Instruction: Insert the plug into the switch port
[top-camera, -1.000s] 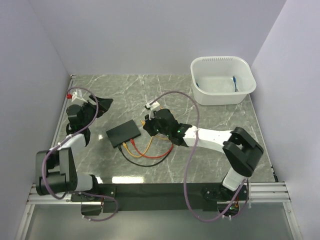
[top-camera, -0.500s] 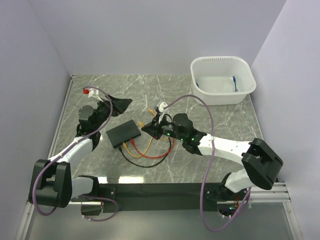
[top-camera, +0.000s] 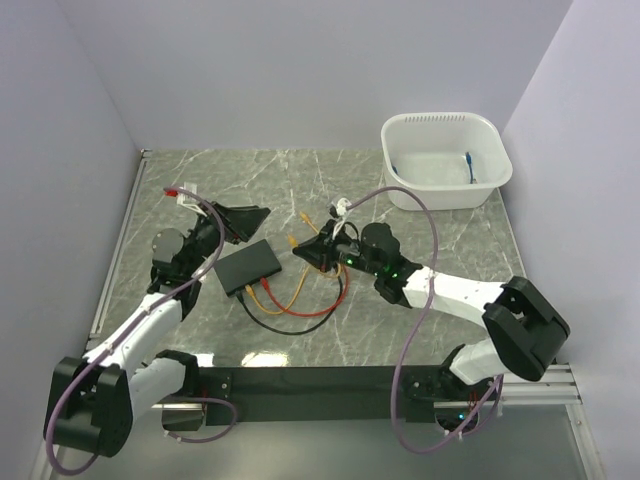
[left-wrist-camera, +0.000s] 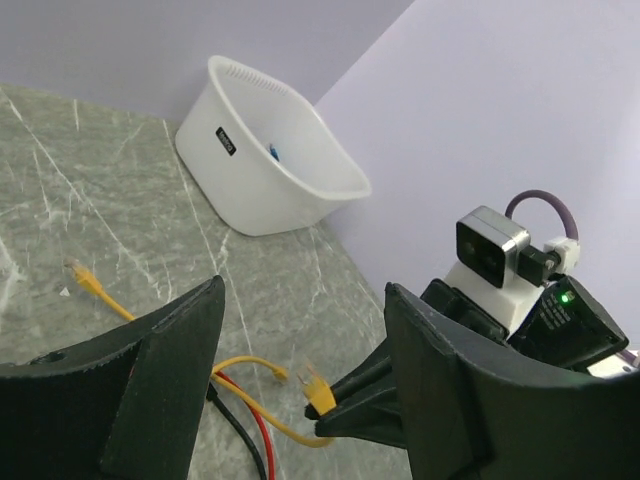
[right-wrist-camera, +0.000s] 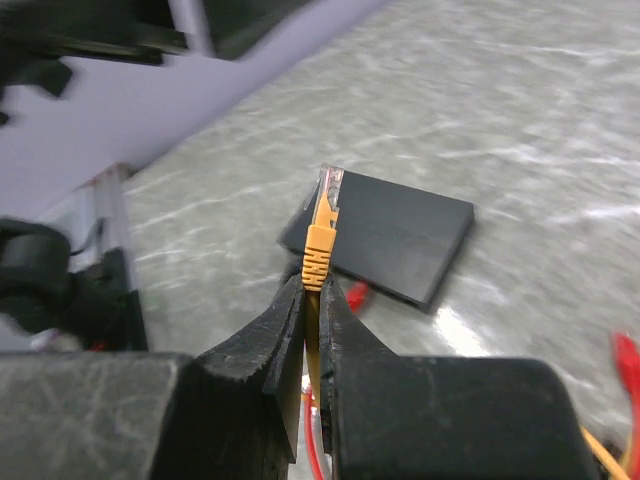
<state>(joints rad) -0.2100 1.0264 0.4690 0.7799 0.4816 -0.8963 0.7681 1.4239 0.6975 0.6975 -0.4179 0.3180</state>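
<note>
Firmly pinched between the narrow fingertips of the right gripper (right-wrist-camera: 312, 292), the plug (right-wrist-camera: 320, 236) sticks out past them. Its clear tip points up and past the switch (right-wrist-camera: 392, 240). It is an orange connector with a ribbed orange boot and a thin orange cord running back between the fingers. From above, it hangs just off the right end of the flat matte-black switch; whether they touch cannot be told, and no port can be made out. Orange, red and black cables (top-camera: 292, 306) loop from the box's near edge. The left gripper (top-camera: 256, 216) hovers at the far side of the switch, fingers spread wide and holding nothing. A white tub (top-camera: 445, 125) sits in the far right corner.
</note>
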